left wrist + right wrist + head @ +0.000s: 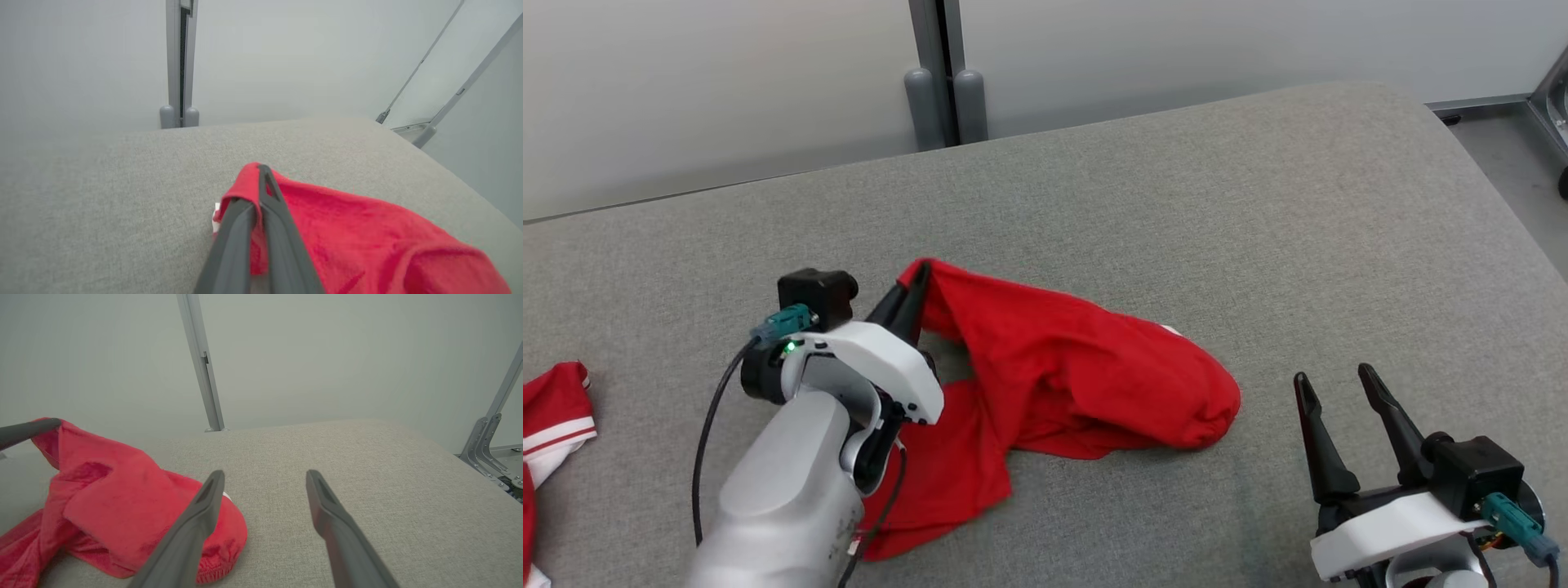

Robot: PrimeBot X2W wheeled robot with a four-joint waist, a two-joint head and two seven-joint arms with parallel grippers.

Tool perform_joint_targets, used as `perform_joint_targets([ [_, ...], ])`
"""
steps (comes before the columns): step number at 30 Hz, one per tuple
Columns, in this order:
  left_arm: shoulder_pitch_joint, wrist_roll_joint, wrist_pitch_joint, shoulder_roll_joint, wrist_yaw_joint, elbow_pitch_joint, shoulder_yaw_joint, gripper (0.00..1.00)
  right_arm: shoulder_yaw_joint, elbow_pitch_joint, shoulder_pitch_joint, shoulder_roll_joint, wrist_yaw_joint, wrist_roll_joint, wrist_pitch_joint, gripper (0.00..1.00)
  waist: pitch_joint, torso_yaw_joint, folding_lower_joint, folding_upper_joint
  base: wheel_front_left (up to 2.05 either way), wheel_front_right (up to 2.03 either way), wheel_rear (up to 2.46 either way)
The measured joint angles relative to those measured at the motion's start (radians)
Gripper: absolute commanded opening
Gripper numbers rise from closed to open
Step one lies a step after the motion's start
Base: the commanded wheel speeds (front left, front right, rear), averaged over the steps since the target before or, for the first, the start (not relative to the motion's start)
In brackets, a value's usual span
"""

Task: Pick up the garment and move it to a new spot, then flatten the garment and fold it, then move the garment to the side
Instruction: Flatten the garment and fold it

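Note:
A crumpled red garment [1062, 376] lies in the middle of the grey padded table [1143, 204]. My left gripper [920, 273] is shut on the garment's upper left edge and holds that corner lifted off the table. From the left wrist the two dark fingers [269, 216] are pressed together with a fold of the red garment [367, 237] pinched at their tips. My right gripper [1335, 377] stands open near the front right, apart from the cloth. Through the right wrist camera the garment [122, 506] lies left of the open fingers [204, 506].
Another red and white piece of clothing [551, 425] lies at the table's left edge. A grey post [943, 90] stands behind the far edge against the pale wall. The floor [1503, 155] drops away past the table's rounded right corner.

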Motion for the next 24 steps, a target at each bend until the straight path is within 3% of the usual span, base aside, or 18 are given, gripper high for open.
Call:
perform_joint_targets([
  [6, -0.044, 0.048, -0.094, 0.039, -0.003, -0.1, -0.006, 0.0, -0.018, 0.006, -0.001, 0.004, 0.0, 0.0, -0.009, 1.0, -0.006, 0.019, 0.0, 0.0, 0.0, 0.0, 0.0],
  [10, 0.06, 0.069, -0.105, 0.081, 0.008, -0.268, -0.02, 0.0, -0.035, 0.005, 0.003, 0.01, 0.0, -0.001, -0.017, 1.0, -0.004, 0.046, 0.0, 0.0, 0.0, 0.0, 0.0],
  [19, 0.474, 0.026, 0.08, 0.167, 0.09, -0.546, -0.073, 0.0, -0.052, 0.004, 0.006, 0.017, 0.0, -0.002, -0.018, 1.0, 0.012, 0.103, 0.0, 0.0, 0.0, 0.0, 0.0],
  [24, 0.609, -0.024, 0.14, 0.198, 0.142, -0.629, -0.056, 0.0, -0.056, 0.003, 0.004, 0.014, 0.0, -0.002, -0.016, 1.0, 0.014, 0.126, 0.0, 0.0, 0.0, 0.0, 0.0],
])
